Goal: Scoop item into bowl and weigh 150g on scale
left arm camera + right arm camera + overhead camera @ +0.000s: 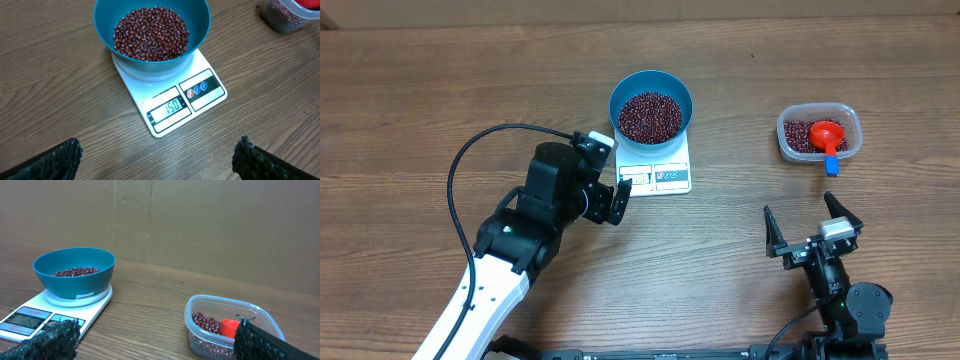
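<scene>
Blue bowl [199, 27] is seen seated on the round platform of the white scale [134, 86], set askew on the wooden table [50, 90]. Bowl is filled with dark red-brown beans [151, 34], heaped toward its middle. 150 is shown on the display [171, 107]; a dark button panel [198, 90] is noted just beside it. A clear tub [279, 17] holding more beans is cut off at the upper right corner. Left gripper [157, 161] is spread wide, its dark textured fingertips [52, 161] framed at the lower corners, clear of the scale.
</scene>
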{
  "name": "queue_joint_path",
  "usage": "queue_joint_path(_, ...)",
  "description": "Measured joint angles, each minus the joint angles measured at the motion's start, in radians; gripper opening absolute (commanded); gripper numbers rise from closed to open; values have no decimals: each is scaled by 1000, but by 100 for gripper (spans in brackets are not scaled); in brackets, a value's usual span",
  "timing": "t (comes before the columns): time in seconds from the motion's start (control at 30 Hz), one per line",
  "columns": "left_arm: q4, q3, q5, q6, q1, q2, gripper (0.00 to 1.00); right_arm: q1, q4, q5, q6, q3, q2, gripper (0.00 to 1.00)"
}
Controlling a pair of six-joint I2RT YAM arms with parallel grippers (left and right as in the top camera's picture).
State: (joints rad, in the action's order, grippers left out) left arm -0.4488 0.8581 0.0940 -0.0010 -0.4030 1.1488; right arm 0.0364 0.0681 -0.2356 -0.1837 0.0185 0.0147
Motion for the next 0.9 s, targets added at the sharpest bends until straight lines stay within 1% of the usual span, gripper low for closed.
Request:
queue_joint_path(0.27,-45,-2,-39,-6,0,-12,100,0,0,0,0,0,0,100)
queue_joint_path(0.47,10,-11,-72,-26,39,-114,99,0,0,0,0,0,0,100)
queue_joint_path(0.67,204,-111,-91,-29,161,-291,99,0,0,0,0,0,0,100)
queue_joint_path(0.9,437,-333,-82,-30,290,-550,100,0,-1,0,0,0,0,100)
